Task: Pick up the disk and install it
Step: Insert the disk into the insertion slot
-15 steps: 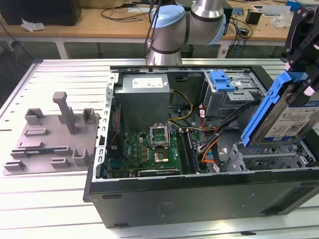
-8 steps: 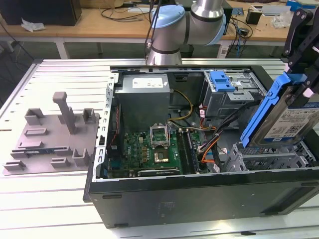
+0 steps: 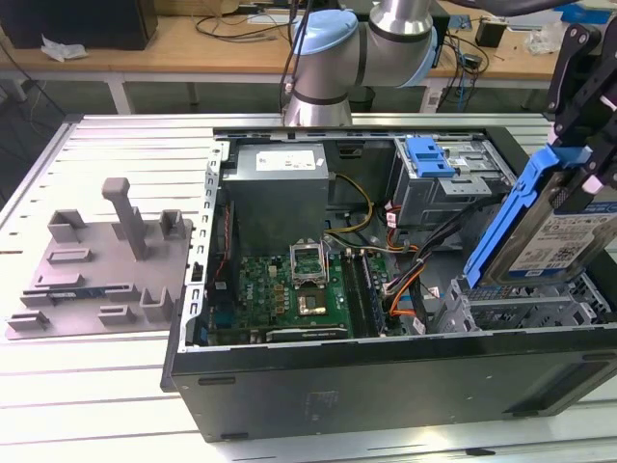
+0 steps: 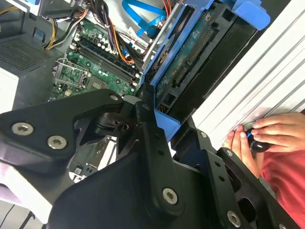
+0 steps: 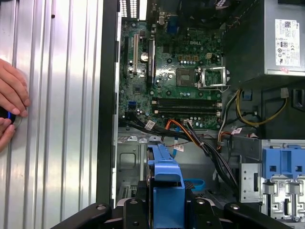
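Jaws clamp the disk (image 3: pixel 569 236) between them by its blue frame, held tilted over the cage (image 3: pixel 511 313) just below, so pickup looks done and installing remains.

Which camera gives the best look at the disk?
The exterior view: the disk shows its label face and blue frame, tilted over the open case. The second wrist view catches its circuit-board underside; the first wrist view has its blue frame end-on.
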